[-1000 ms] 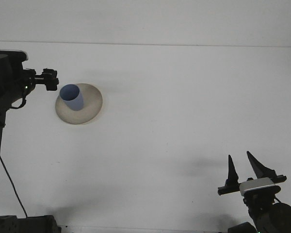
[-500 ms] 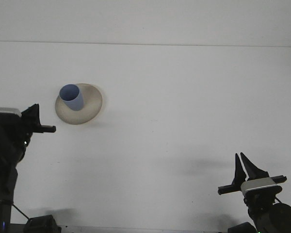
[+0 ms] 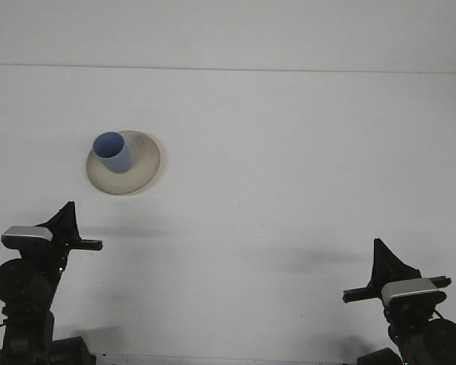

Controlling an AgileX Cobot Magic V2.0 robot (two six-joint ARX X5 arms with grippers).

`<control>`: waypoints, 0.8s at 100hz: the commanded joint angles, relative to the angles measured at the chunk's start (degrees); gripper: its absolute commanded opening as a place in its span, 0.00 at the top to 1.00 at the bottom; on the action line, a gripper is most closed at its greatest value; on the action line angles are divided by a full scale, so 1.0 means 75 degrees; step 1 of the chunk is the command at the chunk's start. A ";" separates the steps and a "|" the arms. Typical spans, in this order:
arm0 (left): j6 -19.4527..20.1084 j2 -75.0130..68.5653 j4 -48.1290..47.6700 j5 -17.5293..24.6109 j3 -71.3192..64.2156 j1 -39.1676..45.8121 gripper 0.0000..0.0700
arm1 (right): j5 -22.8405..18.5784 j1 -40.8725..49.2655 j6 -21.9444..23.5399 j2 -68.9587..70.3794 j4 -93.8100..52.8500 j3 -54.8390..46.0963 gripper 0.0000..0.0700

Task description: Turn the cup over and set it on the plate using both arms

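Resting mouth-up on the plate (image 3: 140, 171), upper left of frame: blue cup (image 3: 112, 152), task apparently done.
Front view: left gripper (image 3: 67, 218) and right gripper (image 3: 385, 258) parked low at frame corners, clear of the tabletop (image 3: 289, 152); both sets of fingers pressed together, holding nothing.

White table (image 3: 289, 167) with beige plate (image 3: 140, 171) (left side)

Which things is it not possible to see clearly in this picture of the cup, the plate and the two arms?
- Front view: part of the plate is hidden behind the blue cup standing on it.
- Front view: the cup's base is hidden by its own wall.
- Front view: both arms are cut off by the bottom edge.
- Front view: the left gripper shows side-on, so one dark shape hides any gap between its fingers.
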 commanded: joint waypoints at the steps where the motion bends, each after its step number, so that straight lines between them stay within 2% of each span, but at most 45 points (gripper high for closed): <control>1: -0.0274 -0.0035 0.0105 -0.0038 0.0125 0.0020 0.98 | 0.0006 0.0012 0.0102 0.0023 0.0114 0.0047 0.99; 80: -0.0291 -0.0472 0.0111 -0.0055 0.0125 -0.0003 0.99 | 0.0006 0.0012 0.0102 0.0023 0.0254 0.0047 0.99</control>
